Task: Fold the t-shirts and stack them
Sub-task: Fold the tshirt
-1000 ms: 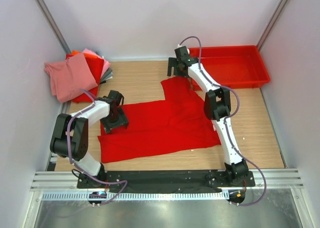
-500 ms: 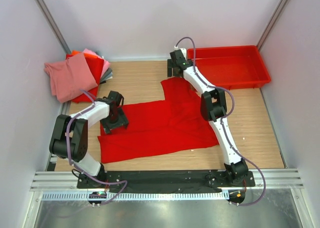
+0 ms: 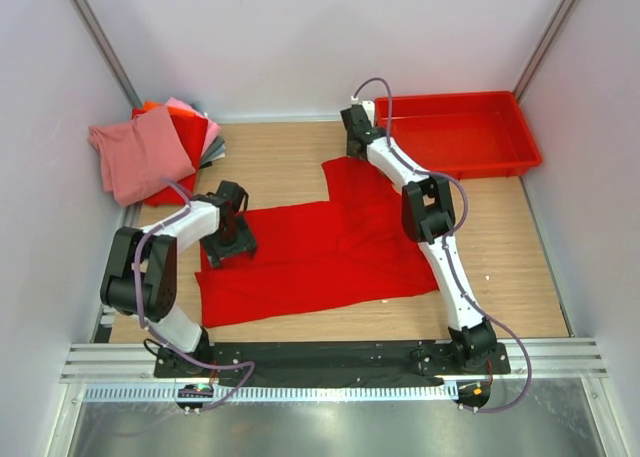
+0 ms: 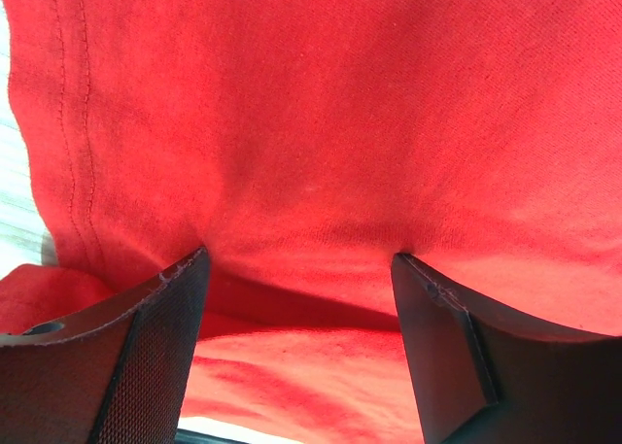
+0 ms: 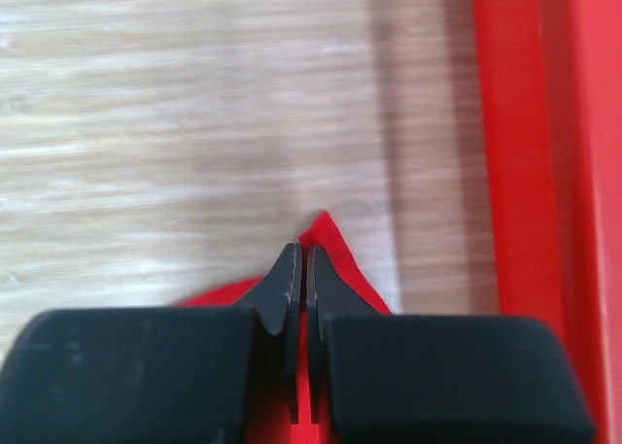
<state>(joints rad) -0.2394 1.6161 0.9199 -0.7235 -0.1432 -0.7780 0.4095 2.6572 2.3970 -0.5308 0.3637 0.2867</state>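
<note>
A bright red t-shirt (image 3: pixel 320 252) lies spread on the wooden table, one part reaching toward the back. My left gripper (image 3: pixel 230 242) rests on the shirt's left edge. In the left wrist view it (image 4: pixel 299 259) stands open, its fingertips pressing into the red cloth (image 4: pixel 321 104). My right gripper (image 3: pixel 358 151) is at the shirt's far edge. Its jaws (image 5: pixel 298 255) are shut, with a thin fold of the shirt's corner (image 5: pixel 338 259) pinched between them. Several folded t-shirts (image 3: pixel 150 152) are piled at the back left, a dusty pink one on top.
A red plastic tray (image 3: pixel 460 132) sits at the back right, its wall (image 5: pixel 544 172) close to the right gripper. Grey walls enclose the table on three sides. Bare wood (image 3: pixel 270 162) shows between the pile and the shirt.
The right gripper has shifted slightly left along the shirt's far edge and gone from open to shut on the cloth. The left arm has not moved.
</note>
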